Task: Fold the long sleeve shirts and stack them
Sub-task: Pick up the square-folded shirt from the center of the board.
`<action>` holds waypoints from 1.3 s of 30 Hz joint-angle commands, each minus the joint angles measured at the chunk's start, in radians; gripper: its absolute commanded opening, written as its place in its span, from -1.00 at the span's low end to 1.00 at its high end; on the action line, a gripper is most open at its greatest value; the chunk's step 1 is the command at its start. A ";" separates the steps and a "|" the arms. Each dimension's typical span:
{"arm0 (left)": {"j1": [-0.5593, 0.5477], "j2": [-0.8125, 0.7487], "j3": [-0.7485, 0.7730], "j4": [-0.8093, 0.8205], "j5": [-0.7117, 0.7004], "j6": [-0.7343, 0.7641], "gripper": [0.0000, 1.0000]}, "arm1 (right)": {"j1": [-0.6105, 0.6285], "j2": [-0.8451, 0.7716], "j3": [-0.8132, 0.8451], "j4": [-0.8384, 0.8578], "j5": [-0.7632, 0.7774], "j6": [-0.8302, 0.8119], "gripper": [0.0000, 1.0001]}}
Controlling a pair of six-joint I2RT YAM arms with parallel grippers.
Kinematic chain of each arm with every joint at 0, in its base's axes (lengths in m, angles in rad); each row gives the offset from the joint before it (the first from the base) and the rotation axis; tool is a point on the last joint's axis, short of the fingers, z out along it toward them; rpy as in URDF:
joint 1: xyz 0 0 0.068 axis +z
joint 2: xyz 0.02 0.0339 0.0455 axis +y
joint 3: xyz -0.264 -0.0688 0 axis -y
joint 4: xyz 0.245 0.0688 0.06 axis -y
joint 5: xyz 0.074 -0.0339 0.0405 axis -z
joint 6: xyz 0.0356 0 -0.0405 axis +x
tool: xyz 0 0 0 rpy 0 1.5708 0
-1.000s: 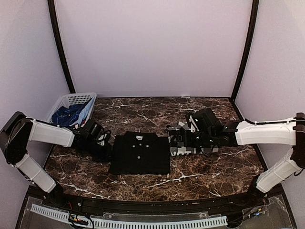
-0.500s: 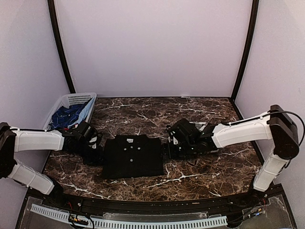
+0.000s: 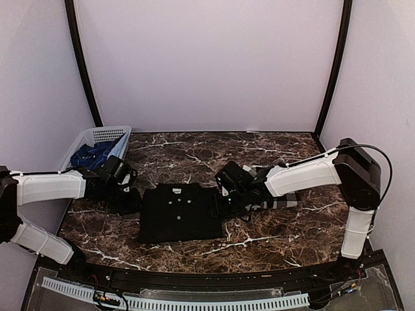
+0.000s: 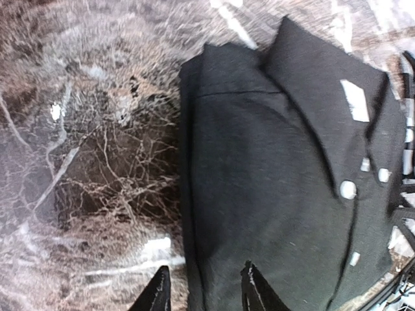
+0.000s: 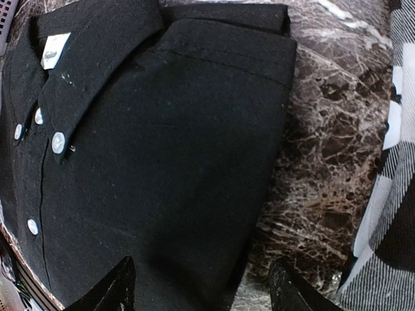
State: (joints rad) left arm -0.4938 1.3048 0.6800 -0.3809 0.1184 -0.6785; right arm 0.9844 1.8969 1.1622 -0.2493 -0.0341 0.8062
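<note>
Between left pincer (image 4: 204, 269) and right pincer (image 5: 202, 262), folded black shirt (image 3: 180, 212), both parted astride its edges, gripping nothing

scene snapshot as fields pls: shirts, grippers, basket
black shirt: folded, collar and buttons up, mid-table
checked shirt: right of the black shirt, bare table between them, partly under the right arm
stack: not yet done
left gripper: open, straddling the black shirt's left edge
right gripper: open, straddling its right edge
basket: far left corner, blue cloth inside
</note>
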 commanded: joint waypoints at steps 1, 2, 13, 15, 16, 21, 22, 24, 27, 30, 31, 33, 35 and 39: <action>0.001 0.055 -0.001 0.050 0.004 -0.001 -0.27 | 0.008 0.039 0.043 -0.028 0.008 0.002 0.33; 0.001 0.062 -0.004 0.056 0.007 0.000 -0.27 | 0.008 0.048 0.048 -0.028 0.005 0.001 0.32; 0.000 0.114 -0.059 0.132 0.089 -0.013 -0.46 | 0.022 0.117 0.098 -0.064 0.009 0.000 -0.07; 0.000 0.112 -0.062 0.138 0.102 -0.016 -0.58 | 0.023 0.120 0.108 -0.073 0.012 -0.002 -0.28; 0.000 0.110 -0.064 0.142 0.110 -0.018 -0.66 | 0.025 0.121 0.113 -0.078 0.015 -0.003 -0.41; -0.001 0.103 -0.061 0.143 0.129 -0.024 -0.92 | 0.032 0.138 0.145 -0.115 0.025 -0.021 -1.00; -0.001 0.098 -0.060 0.140 0.132 -0.025 -0.98 | 0.034 0.143 0.153 -0.124 0.026 -0.023 -1.00; -0.002 0.087 -0.056 0.133 0.136 -0.026 -1.00 | 0.036 0.147 0.165 -0.138 0.029 -0.029 -1.00; -0.005 0.068 -0.039 0.116 0.146 -0.020 -1.00 | 0.038 0.136 0.181 -0.158 0.053 -0.034 -1.00; -0.014 0.031 -0.015 0.096 0.150 -0.010 -1.00 | 0.038 0.111 0.207 -0.181 0.105 -0.052 -1.00; -0.015 0.023 0.001 0.082 0.149 -0.007 -1.00 | 0.039 0.100 0.216 -0.185 0.125 -0.061 -1.00; -0.017 -0.003 0.029 0.059 0.149 -0.001 -1.00 | 0.038 0.077 0.233 -0.195 0.164 -0.078 -1.00; -0.018 -0.017 0.062 0.030 0.146 0.003 -1.00 | 0.037 0.057 0.251 -0.207 0.197 -0.102 -1.00; -0.025 -0.037 0.135 -0.011 0.149 0.008 -1.00 | 0.037 0.021 0.291 -0.241 0.254 -0.140 -1.00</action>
State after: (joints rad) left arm -0.5091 1.3128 0.7341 -0.3374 0.2508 -0.6907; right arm 1.0134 1.9980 1.3941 -0.4660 0.1272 0.7189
